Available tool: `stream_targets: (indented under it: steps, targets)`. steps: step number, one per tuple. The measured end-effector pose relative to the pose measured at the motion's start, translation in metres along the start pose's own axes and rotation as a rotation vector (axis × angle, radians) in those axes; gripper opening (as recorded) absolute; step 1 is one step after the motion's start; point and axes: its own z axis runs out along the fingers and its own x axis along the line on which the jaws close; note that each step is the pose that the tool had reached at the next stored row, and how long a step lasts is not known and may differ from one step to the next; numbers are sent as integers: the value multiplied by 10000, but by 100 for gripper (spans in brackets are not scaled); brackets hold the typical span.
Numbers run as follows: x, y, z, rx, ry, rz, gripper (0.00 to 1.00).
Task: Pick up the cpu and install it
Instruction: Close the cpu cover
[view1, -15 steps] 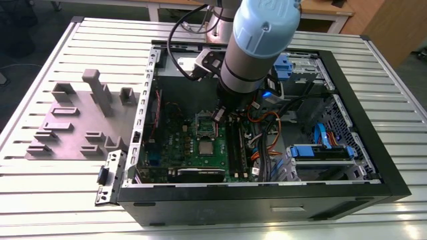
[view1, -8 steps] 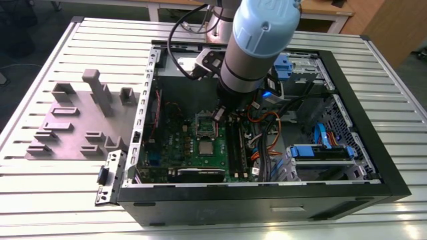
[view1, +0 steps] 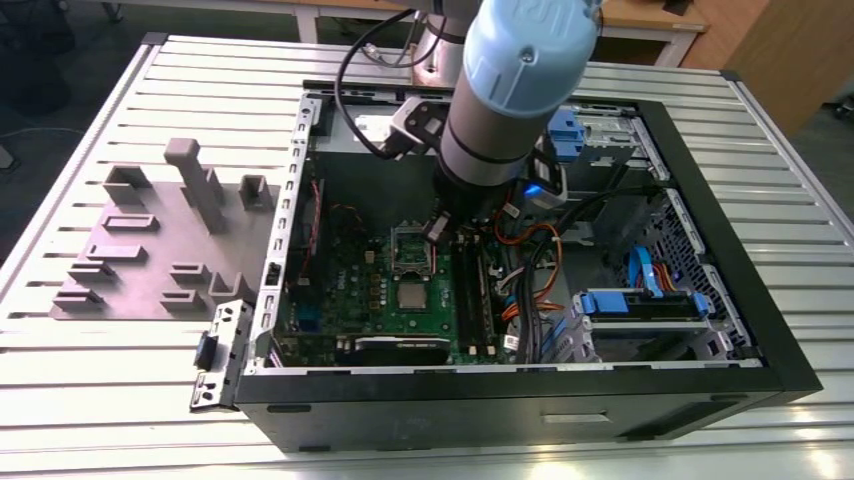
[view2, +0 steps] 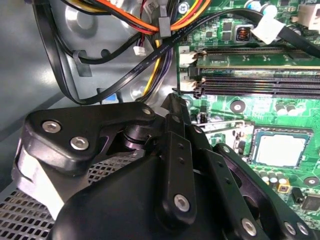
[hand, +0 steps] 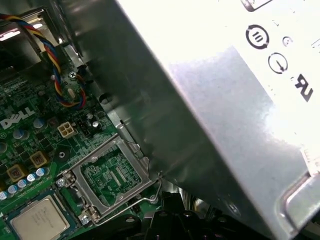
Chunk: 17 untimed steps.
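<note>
Slatted metal covers the counter (view1: 107, 400), and on it lies an open case (view1: 534, 400) with a green board (view1: 387, 300) inside. Beside the case, on the exterior view's left, sits a grey fixture (view1: 147, 250). On the board, the cpu (view1: 412, 295) lies flat in its seat, just beside the socket frame (view1: 411, 252); both wrist views show it too, silver top up (hand: 39, 219) (view2: 277, 149). The frame (hand: 112, 177) stands open, with green board visible. The arm (view1: 514, 90) reaches down into the case above the frame. The tool (view2: 177, 107) is black, near the memory slots (view2: 260, 82); it stands shut. A grey box (hand: 225, 100) is close to the frame.
</note>
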Motion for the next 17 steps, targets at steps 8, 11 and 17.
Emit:
stream_targets:
  steps: [8,11,17]
  targets:
    - [13,2,34,-43,-60,-2,10]
    - [16,7,38,-32,-46,-1,10]
    - [20,12,37,38,56,2,10]
